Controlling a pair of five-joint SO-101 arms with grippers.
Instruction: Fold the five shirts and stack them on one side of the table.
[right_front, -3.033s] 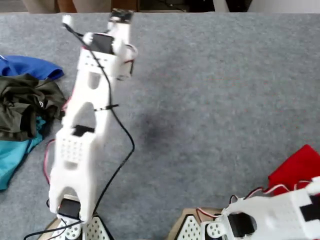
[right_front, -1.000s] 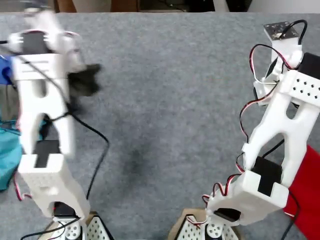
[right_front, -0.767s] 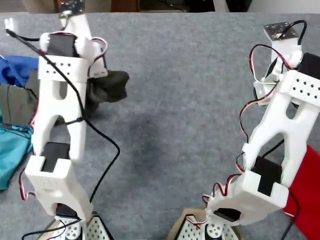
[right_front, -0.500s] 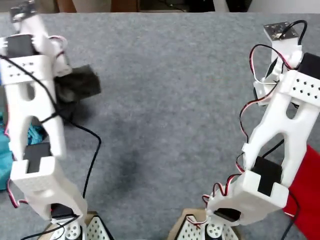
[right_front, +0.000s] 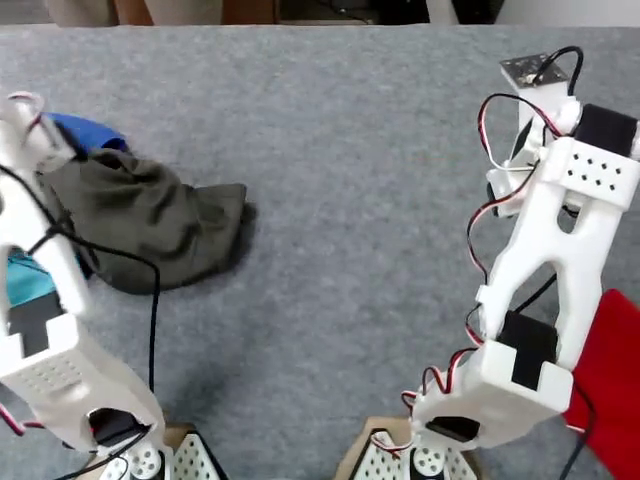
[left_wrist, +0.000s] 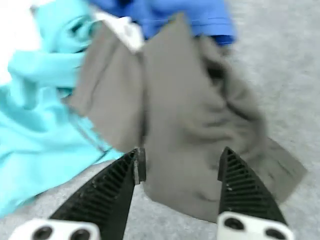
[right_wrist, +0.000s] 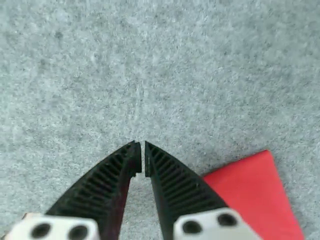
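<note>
Though my left gripper (left_wrist: 182, 153) hangs spread over the olive shirt (right_front: 150, 222) on the grey felt table (right_front: 380, 190), my right gripper (right_wrist: 140, 145) is pressed together; the red shirt (right_front: 612, 365) lies at the right edge.

A robotics test set-up, likely a lab or workshop, is suggested. The bench (right_front: 360, 130) is covered in grey felt-like cloth, and two white plastic arms (left arm (right_front: 45, 340), right arm (right_front: 530, 240)) are mounted at its near edge on perforated bases (right_front: 385, 455), with bare wires (right_front: 473, 240) left exposed.
</note>
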